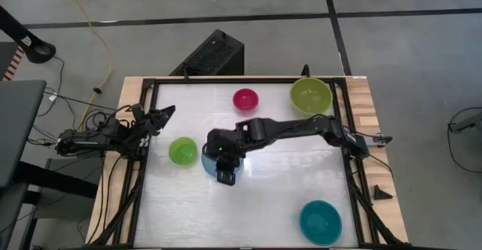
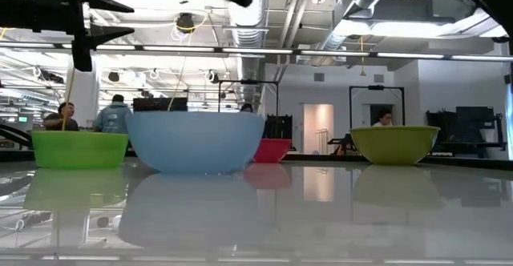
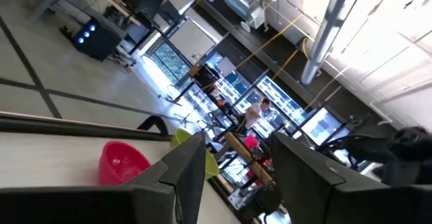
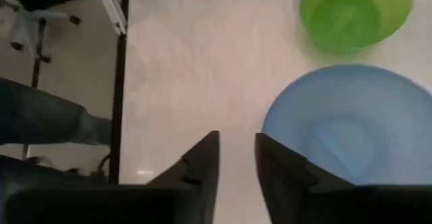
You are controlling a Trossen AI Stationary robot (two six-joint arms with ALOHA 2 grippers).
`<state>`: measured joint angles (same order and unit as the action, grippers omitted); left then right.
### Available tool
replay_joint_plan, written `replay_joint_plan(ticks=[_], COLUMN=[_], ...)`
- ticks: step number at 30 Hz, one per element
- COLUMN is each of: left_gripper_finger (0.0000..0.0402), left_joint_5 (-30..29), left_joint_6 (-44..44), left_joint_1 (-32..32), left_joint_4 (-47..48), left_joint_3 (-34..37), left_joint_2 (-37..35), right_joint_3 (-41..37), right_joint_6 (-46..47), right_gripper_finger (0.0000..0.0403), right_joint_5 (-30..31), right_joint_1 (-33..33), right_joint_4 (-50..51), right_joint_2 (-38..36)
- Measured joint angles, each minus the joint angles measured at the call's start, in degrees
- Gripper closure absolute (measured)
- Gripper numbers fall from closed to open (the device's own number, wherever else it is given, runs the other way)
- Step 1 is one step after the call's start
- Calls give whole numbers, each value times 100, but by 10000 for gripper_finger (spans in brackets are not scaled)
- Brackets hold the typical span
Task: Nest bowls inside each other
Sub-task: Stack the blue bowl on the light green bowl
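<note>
Five bowls stand upright and apart on the white table [image 1: 286, 190]. The light blue bowl [image 1: 206, 160] is at the middle, with the small bright green bowl [image 1: 182, 150] to its left. The magenta bowl [image 1: 245, 99] and the large olive-green bowl [image 1: 310, 96] are at the far side. The teal bowl [image 1: 320, 221] is near right. My right gripper [image 4: 236, 150] hangs open above the table beside the light blue bowl [image 4: 351, 129], touching nothing. My left gripper [image 3: 236, 163] waits open over the table's left edge, holding nothing.
A black frame [image 1: 226, 80] runs around the table top. A dark box [image 1: 213, 54] and a yellow cable [image 1: 102, 47] lie on the floor beyond the far edge. People show in the room behind the table [image 2: 112, 114]. Free table lies near left and centre right.
</note>
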<state>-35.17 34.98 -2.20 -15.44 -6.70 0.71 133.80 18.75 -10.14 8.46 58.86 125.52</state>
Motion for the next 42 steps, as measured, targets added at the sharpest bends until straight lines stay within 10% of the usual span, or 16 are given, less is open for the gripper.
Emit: replay_joint_plan(ticks=[8,20,24,30,37,42], left_gripper_finger=[246,246,246,246,246,246], left_joint_5=[296,676,705,660,635,595], left_joint_6=[340,784,831,818,774,762], left_joint_1=[0,-4,-4,-2,-2,-2], left_joint_4=[114,101,98,45,42,35], left_joint_3=[2,4,4,4,4,4], left_joint_2=[24,42,35,1,-11,-11], right_joint_3=[-436,-1112,-1251,-1214,-1183,-1175], right_joint_6=[161,233,518,595,606,195], right_gripper_finger=[172,183,213,363,370,370], right_joint_5=[-81,187,278,226,-75,843], right_joint_1=[92,64,-109,-334,-488,-427], right_joint_4=[85,-419,-375,-572,-1298,-1337], right_joint_2=[435,958,1148,1113,370,-711])
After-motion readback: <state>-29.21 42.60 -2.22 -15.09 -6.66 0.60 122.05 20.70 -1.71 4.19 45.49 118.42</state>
